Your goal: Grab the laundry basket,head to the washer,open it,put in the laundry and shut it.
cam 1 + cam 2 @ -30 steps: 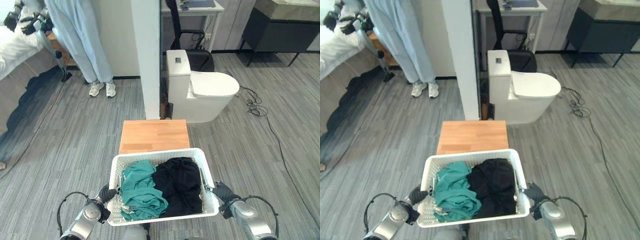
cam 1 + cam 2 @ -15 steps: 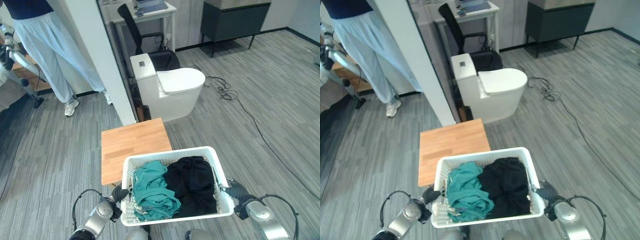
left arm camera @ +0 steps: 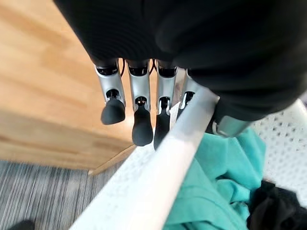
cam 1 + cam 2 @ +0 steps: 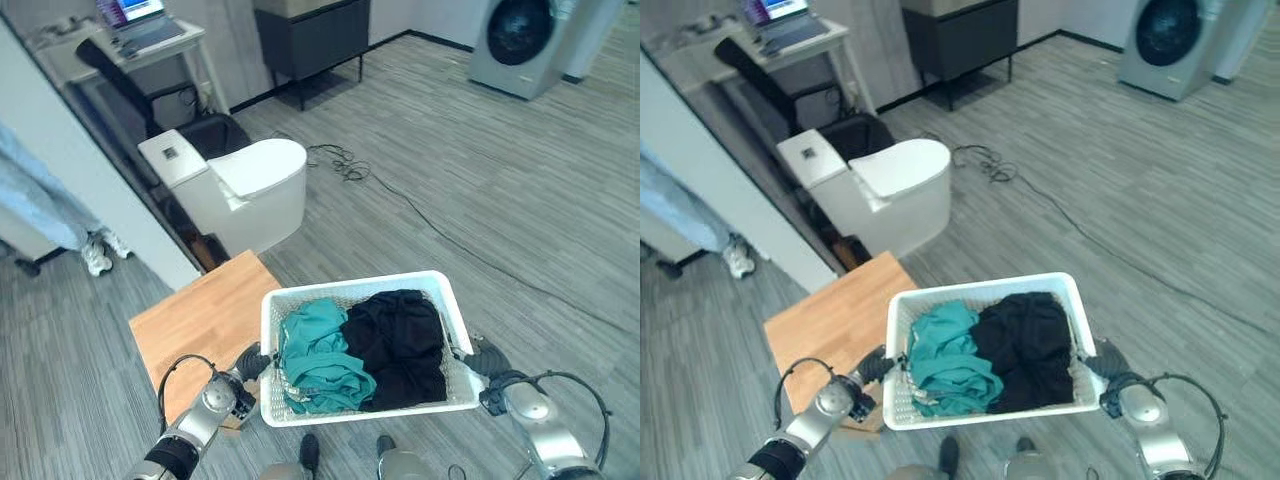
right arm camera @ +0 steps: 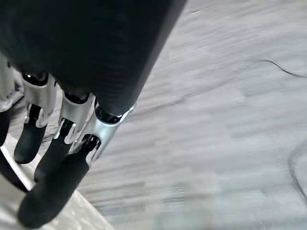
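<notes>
Holding the white laundry basket [image 4: 363, 284] between them, both arms reached forward low in the left eye view, the left hand [image 4: 250, 362] against the basket's left end and the right hand [image 4: 487, 359] against its right end. Inside the basket a teal garment [image 4: 322, 355] lay on the left-hand side and a black garment [image 4: 400, 340] on the right, touching each other. Just beyond the basket's left corner stood a wooden table [image 4: 195, 318], and farther beyond the basket a white toilet [image 4: 240, 185]. Well beyond the basket's right side stood the washer [image 4: 523, 40].

From the right eye view the same layout showed, with a dark cabinet [image 4: 960, 35] far behind the basket and a person's shoe [image 4: 737, 257] past the table.

At the left wrist view, the left hand's fingers [image 3: 142, 127] pointed down along the outside of the basket rim, while the thumb sat on the inner side above the teal garment, so the rim was pinched between them.

At the right wrist view, the right hand's fingers [image 5: 55, 189] bent down to a pale edge of the basket; whether they clasped it I could not tell.
</notes>
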